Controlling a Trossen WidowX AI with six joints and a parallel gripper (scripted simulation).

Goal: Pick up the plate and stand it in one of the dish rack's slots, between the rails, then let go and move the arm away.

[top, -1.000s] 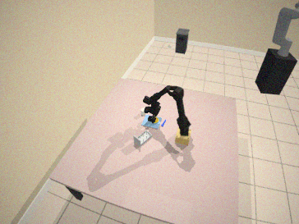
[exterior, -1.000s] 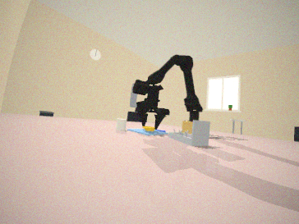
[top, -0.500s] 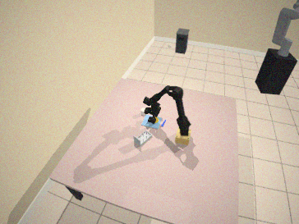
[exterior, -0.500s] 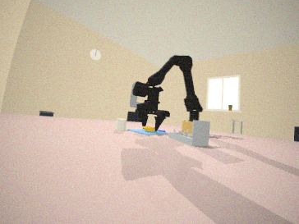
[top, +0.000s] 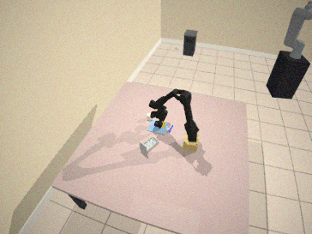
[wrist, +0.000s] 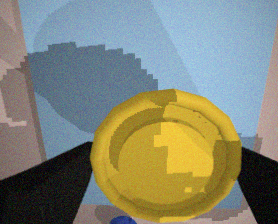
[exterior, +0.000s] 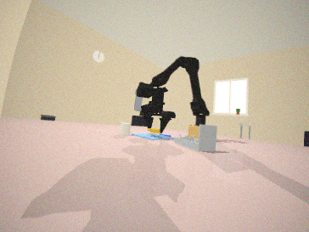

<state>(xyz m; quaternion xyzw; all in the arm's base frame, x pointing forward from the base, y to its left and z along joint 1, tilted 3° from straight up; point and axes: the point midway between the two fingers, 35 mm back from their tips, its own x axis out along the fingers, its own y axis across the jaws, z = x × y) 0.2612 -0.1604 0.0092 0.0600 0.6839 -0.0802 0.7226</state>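
Wrist view, left to right: left finger (wrist: 45, 185) against the plate's rim, yellow plate (wrist: 165, 155) held just above the blue mat (wrist: 210, 50), right finger at the opposite rim. Gripper (exterior: 161, 121) is closed across the plate, spanning its full width. Judgement: plate is rigid, light, with a smooth sloped rim likely to slip; grip low on the rim. Dish rack (top: 149, 145) stands near on the bench (top: 214, 189).
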